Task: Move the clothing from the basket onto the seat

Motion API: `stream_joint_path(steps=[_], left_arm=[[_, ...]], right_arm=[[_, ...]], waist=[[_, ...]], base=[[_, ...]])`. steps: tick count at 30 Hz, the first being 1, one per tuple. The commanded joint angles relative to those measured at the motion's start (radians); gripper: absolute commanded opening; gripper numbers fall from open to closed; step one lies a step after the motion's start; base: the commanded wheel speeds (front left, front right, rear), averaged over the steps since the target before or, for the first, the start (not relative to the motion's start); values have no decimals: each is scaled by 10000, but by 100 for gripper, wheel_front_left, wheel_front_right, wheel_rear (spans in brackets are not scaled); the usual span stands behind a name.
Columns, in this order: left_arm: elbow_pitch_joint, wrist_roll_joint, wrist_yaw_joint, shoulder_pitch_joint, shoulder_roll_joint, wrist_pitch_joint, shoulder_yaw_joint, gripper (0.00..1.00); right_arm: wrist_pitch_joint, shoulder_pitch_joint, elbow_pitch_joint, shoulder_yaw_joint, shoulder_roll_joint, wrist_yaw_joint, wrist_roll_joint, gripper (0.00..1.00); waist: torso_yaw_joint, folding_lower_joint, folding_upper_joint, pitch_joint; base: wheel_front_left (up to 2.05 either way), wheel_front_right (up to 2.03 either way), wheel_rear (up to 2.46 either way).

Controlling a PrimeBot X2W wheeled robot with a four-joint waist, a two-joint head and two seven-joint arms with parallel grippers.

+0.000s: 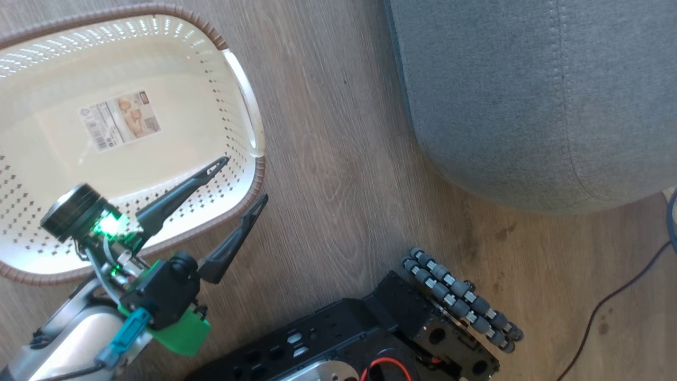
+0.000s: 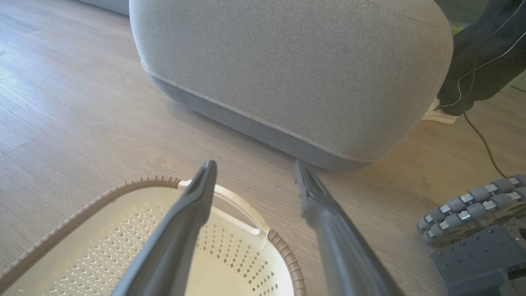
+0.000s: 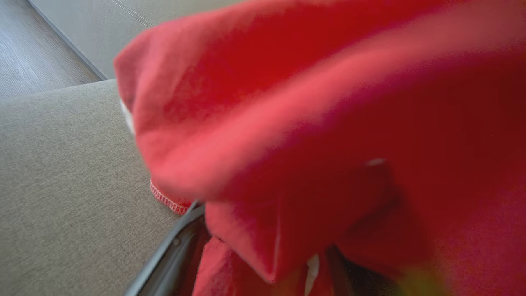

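Wood floor (image 1: 344,159) is seen under everything. Grey seat (image 1: 529,95) is placed at upper right of the head view, its rounded corner turned toward the robot, with pale stitching run down it. It is kept well apart from the basket, with floor between.

Cream basket (image 1: 217,100) is set on the floor at upper left. It has perforated walls, a brown rim and a white handle on the side facing the seat.

Red clothing (image 3: 328,123) is seen in the right wrist view, close to the lens and blurred, bunched over the seat. A stitched hem is laid against the grey fabric, and a white edge is glimpsed at its left.

Black robot base (image 1: 338,338) is seen at bottom centre, with a roller wheel (image 1: 460,299) at its corner, near the seat. A person's dark leg (image 2: 485,53) and pale shoe (image 2: 441,115) are seen just beside the seat's far end in the left wrist view.

Left gripper (image 1: 244,179) is held at the basket's near-right rim, fingers spread wide. One finger is seen over the basket's inside, the other across the rim.

Right gripper (image 3: 263,246) is draped by the clothing. One dark finger (image 3: 172,250) is seen at lower left and the rest is covered, so spread or pinching cannot be told.

Sticker (image 1: 120,119) is seen flat on the basket's floor. Thin cable (image 1: 613,296) is trailed over the floor at right.
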Motion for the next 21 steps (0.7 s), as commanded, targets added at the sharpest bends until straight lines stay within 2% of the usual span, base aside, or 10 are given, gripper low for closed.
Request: stream_joint_path(steps=[1, 5, 15, 21], left_arm=[[-179, -44, -64, -65, -48, -51, 113, 100], [-39, -50, -144, -256, -343, -51, -74, 100], [504, -186, -324, -707, -1291, -51, -519, 100], [869, -292, -435, -871, -2079, -51, -778, 100]], right_arm=[[170, -289, -236, 226, -342, -4, -85, 100], [696, -91, -173, 468, -517, -4, -102, 100], [2845, 331, 375, 1556, -1116, -4, -108, 100], [4216, 332, 801, 2446, -1871, -4, -109, 100]], waist=[[49, 0, 0, -155], [195, 0, 0, -518], [578, 0, 0, -1640], [909, 0, 0, -2489]], base=[[0, 0, 0], [0, 0, 0], [0, 0, 0], [0, 0, 0]])
